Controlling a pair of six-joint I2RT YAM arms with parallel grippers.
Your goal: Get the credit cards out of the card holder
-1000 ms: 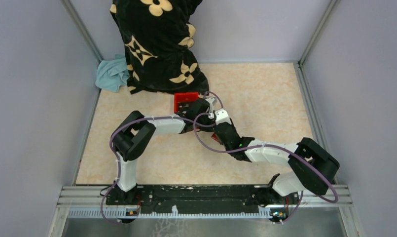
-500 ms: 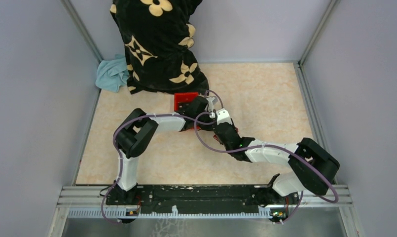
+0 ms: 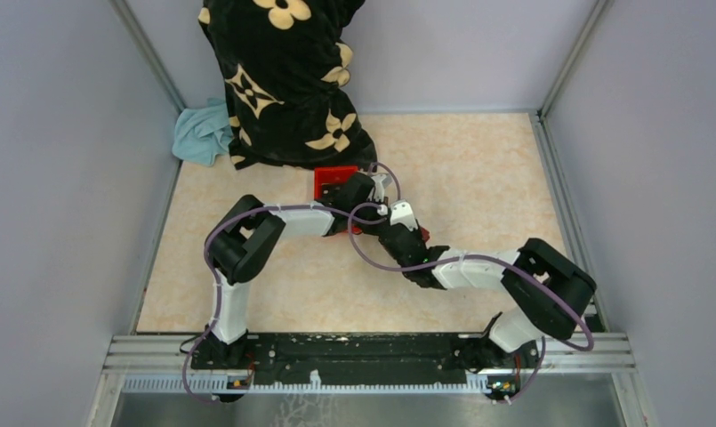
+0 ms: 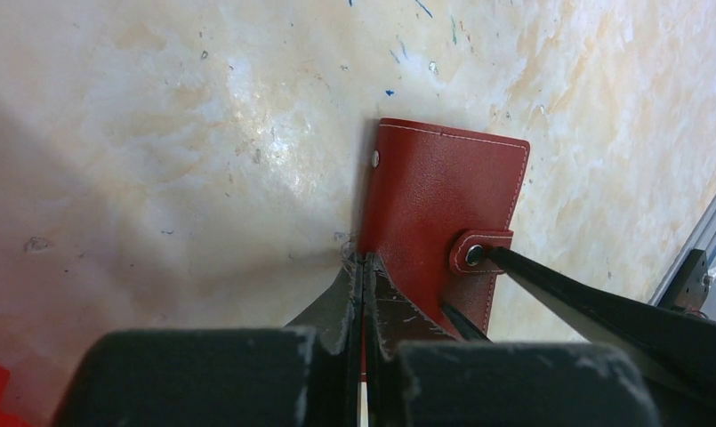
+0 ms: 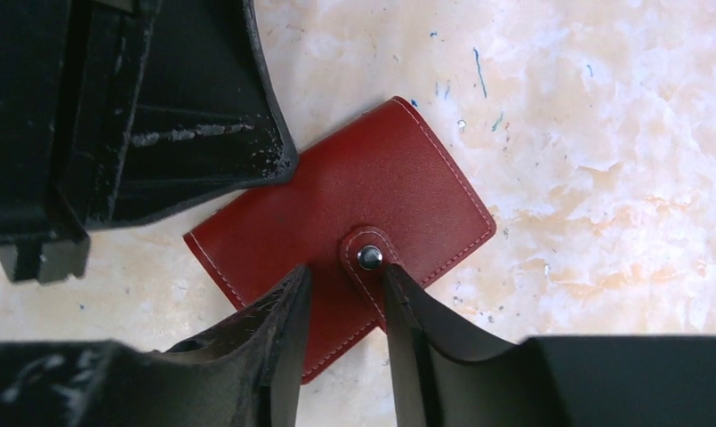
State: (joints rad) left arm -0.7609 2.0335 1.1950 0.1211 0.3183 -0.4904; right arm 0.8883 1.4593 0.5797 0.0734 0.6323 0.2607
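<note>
The card holder [image 5: 354, 196] lies flat on the table, a dark red folded wallet held closed by a strap with a metal snap [image 5: 369, 257]. My right gripper [image 5: 347, 280] is open, with one fingertip on the wallet's face and the other against the strap's edge beside the snap. My left gripper [image 4: 365, 258] is shut, its joined tips pressing on the near left edge of the card holder [image 4: 443, 205]. The credit cards are hidden. In the top view both wrists cover the wallet.
A bright red open box [image 3: 334, 175] stands just behind the grippers. A black bag with cream flowers [image 3: 283, 80] and a teal cloth [image 3: 203, 133] sit at the back left. A metal frame rail [image 4: 710, 231] runs along the table's right side.
The right arm's elbow has swung left and its wrist has shifted slightly towards the wallet. The right jaws have narrowed a little. The left gripper stays shut on the same spot.
</note>
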